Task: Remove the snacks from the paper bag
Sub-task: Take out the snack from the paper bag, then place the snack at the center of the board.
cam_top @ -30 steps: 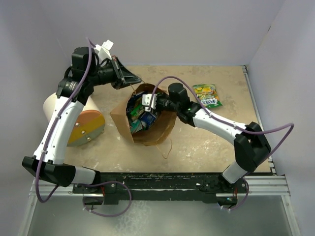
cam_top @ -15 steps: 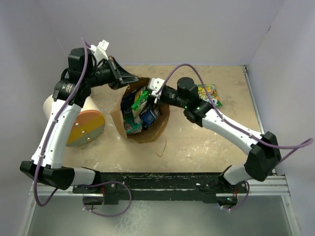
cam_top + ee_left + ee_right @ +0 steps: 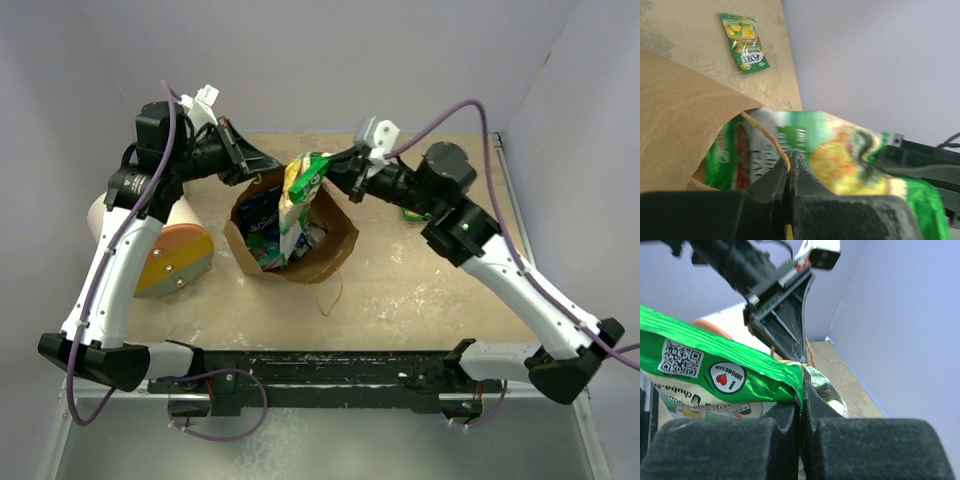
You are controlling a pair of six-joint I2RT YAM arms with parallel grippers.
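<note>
The brown paper bag [image 3: 330, 248] stands open at the table's middle. My left gripper [image 3: 268, 165] is shut on its twisted paper handle [image 3: 771, 137] at the far left rim and holds it up. My right gripper [image 3: 333, 172] is shut on the top edge of a green-edged snack packet [image 3: 298, 200], which hangs over the bag's mouth, its lower end still at the opening. The pinched edge shows in the right wrist view [image 3: 740, 372]. Several more packets [image 3: 262, 228] lie inside the bag. A green-yellow packet [image 3: 745, 42] lies on the table to the right of the bag.
A white cylinder with an orange-yellow round end [image 3: 172, 258] lies left of the bag under my left arm. Grey walls close the back and both sides. In the top view my right arm covers most of the packet on the table.
My right gripper has risen out of the bag and drawn back to the right, pulling the green-edged packet up with it. My left gripper has kept its hold on the handle.
</note>
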